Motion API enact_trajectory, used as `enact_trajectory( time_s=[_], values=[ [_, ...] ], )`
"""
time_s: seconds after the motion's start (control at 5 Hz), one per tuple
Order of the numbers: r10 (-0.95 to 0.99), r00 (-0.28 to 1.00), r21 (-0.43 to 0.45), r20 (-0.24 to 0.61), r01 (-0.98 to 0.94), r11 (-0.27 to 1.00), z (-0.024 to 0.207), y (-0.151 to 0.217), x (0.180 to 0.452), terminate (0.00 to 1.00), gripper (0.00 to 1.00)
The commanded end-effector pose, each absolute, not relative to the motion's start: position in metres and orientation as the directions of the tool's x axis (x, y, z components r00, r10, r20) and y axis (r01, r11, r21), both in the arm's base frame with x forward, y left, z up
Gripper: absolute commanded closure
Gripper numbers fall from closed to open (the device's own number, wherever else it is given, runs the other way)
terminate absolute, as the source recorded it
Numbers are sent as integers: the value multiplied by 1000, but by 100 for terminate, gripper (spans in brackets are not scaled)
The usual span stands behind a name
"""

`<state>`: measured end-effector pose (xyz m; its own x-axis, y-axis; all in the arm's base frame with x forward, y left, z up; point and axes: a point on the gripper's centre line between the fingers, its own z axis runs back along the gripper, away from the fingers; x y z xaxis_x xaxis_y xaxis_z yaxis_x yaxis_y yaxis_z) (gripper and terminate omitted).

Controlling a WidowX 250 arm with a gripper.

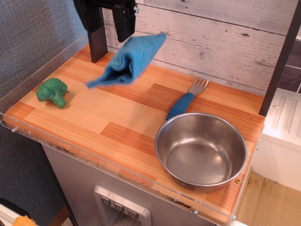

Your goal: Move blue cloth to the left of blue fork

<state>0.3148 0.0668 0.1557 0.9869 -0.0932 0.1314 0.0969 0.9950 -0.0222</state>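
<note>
Where the counter's clear plastic edge guard (117,172) runs nearest, a steel bowl (201,149) sits on the wooden table (108,113) at the front right, open side up. Just behind it, the blue fork (186,99) lies flat at an angle, its blue handle end close to the bowl's rim and its grey tines pointing toward the back wall. Over at the left side of the table stands a green toy broccoli (52,92), well apart from the fork and bowl. Further back and up, the blue cloth (128,61) hangs in the air above the boards, bunched and folded, its lower corner trailing down to the left; it is off the table and sits left of the fork in this view. Its upper edge is pinched in the black gripper (118,21) at the top of the frame, fingers closed on the fabric, in front of the whitewashed plank wall (225,42).
</note>
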Motion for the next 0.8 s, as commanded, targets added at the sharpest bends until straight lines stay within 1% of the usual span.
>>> enact_trajectory(
  time_s=[0.0,0.2,0.6],
  values=[
    [-94,989,34,112,90,995,153,75,355,0,0],
    [-103,990,43,95,99,994,143,74,361,0,0],
    [-113,990,60,81,109,992,137,80,368,0,0]
  ],
)
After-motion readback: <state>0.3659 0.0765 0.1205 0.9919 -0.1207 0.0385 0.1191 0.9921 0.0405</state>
